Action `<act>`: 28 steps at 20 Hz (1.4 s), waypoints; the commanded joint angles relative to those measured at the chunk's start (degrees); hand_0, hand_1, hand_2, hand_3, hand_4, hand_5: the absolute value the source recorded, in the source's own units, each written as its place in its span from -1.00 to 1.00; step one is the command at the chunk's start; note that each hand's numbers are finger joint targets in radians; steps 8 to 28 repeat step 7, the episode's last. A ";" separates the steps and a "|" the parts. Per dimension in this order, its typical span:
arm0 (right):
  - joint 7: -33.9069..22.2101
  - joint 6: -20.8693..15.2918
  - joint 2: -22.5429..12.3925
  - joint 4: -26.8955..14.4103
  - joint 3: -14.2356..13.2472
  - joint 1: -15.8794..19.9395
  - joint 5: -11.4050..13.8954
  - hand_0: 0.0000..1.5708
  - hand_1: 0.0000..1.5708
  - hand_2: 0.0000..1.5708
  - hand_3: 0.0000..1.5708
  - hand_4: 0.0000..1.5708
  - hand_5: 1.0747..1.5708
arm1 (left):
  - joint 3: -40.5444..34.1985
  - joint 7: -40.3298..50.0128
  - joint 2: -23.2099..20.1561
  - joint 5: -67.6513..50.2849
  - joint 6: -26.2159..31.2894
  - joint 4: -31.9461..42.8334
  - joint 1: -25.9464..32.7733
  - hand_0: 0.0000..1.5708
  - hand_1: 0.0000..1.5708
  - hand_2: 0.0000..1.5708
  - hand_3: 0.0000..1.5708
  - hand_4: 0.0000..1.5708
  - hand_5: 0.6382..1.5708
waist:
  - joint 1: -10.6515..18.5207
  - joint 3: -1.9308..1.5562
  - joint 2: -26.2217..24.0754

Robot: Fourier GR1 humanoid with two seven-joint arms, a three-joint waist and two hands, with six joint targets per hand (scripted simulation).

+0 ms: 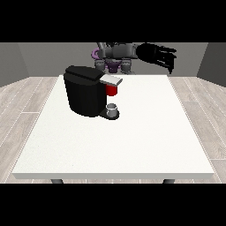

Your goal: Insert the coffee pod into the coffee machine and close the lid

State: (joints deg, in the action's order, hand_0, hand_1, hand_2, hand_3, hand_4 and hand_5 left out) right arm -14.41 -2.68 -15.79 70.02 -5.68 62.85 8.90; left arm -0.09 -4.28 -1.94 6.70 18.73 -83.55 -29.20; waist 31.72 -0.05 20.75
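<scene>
The black coffee machine [84, 90] stands on the left half of the white table [132, 141]. Its grey lid [111, 80] juts out to the right, nearly level, with a red thing at the machine [112, 90] just under it. A small grey thing [113, 107] sits on the machine's base below; I cannot tell whether it is the pod. The hand at the view's right [158, 54] hangs in the air beyond the table's far edge, well right of the machine, its fingers stretched out and holding nothing. No hand shows at the view's left.
The robot's torso [115, 55] stands behind the table's far edge. A wood floor surrounds the table, and grey walls rise behind it.
</scene>
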 commanded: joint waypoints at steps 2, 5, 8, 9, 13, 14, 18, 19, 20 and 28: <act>7.64 -0.96 8.21 2.17 5.86 -5.68 0.80 -1.00 -1.00 -1.00 -1.00 -0.78 1.00 | -1.25 -2.40 -0.36 0.49 -1.48 0.63 4.57 -1.00 -1.00 -1.00 -1.00 -0.66 1.00 | -4.96 0.07 -3.98; 10.27 -0.16 10.59 2.03 7.35 -8.41 0.11 -1.00 -1.00 -1.00 -1.00 -0.76 1.00 | -3.55 -1.11 -1.22 -0.85 -1.79 1.55 7.20 -1.00 -1.00 -1.00 -1.00 -0.66 1.00 | -8.54 0.06 -7.21; 12.02 -1.69 13.70 0.82 8.87 -9.74 0.75 -1.00 -1.00 -1.00 -1.00 -0.67 1.00 | -4.91 -1.45 -2.14 -2.32 -0.83 2.00 8.05 -1.00 -1.00 -1.00 -1.00 -0.66 1.00 | -9.42 0.06 -7.75; 12.02 -1.69 13.70 0.82 8.87 -9.74 0.75 -1.00 -1.00 -1.00 -1.00 -0.67 1.00 | -4.91 -1.45 -2.14 -2.32 -0.83 2.00 8.05 -1.00 -1.00 -1.00 -1.00 -0.66 1.00 | -9.42 0.06 -7.75; 12.02 -1.69 13.70 0.82 8.87 -9.74 0.75 -1.00 -1.00 -1.00 -1.00 -0.67 1.00 | -4.91 -1.45 -2.14 -2.32 -0.83 2.00 8.05 -1.00 -1.00 -1.00 -1.00 -0.66 1.00 | -9.42 0.06 -7.75; 12.02 -1.69 13.70 0.82 8.87 -9.74 0.75 -1.00 -1.00 -1.00 -1.00 -0.67 1.00 | -4.91 -1.45 -2.14 -2.32 -0.83 2.00 8.05 -1.00 -1.00 -1.00 -1.00 -0.66 1.00 | -9.42 0.06 -7.75; 12.02 -1.69 13.70 0.82 8.87 -9.74 0.75 -1.00 -1.00 -1.00 -1.00 -0.67 1.00 | -4.91 -1.45 -2.14 -2.32 -0.83 2.00 8.05 -1.00 -1.00 -1.00 -1.00 -0.66 1.00 | -9.42 0.06 -7.75; 12.02 -1.69 13.70 0.82 8.87 -9.74 0.75 -1.00 -1.00 -1.00 -1.00 -0.67 1.00 | -4.91 -1.45 -2.14 -2.32 -0.83 2.00 8.05 -1.00 -1.00 -1.00 -1.00 -0.66 1.00 | -9.42 0.06 -7.75; 12.02 -1.69 13.70 0.82 8.87 -9.74 0.75 -1.00 -1.00 -1.00 -1.00 -0.67 1.00 | -4.91 -1.45 -2.14 -2.32 -0.83 2.00 8.05 -1.00 -1.00 -1.00 -1.00 -0.66 1.00 | -9.42 0.06 -7.75; 12.02 -1.69 13.70 0.82 8.87 -9.74 0.75 -1.00 -1.00 -1.00 -1.00 -0.67 1.00 | -4.91 -1.45 -2.14 -2.32 -0.83 2.00 8.05 -1.00 -1.00 -1.00 -1.00 -0.66 1.00 | -9.42 0.06 -7.75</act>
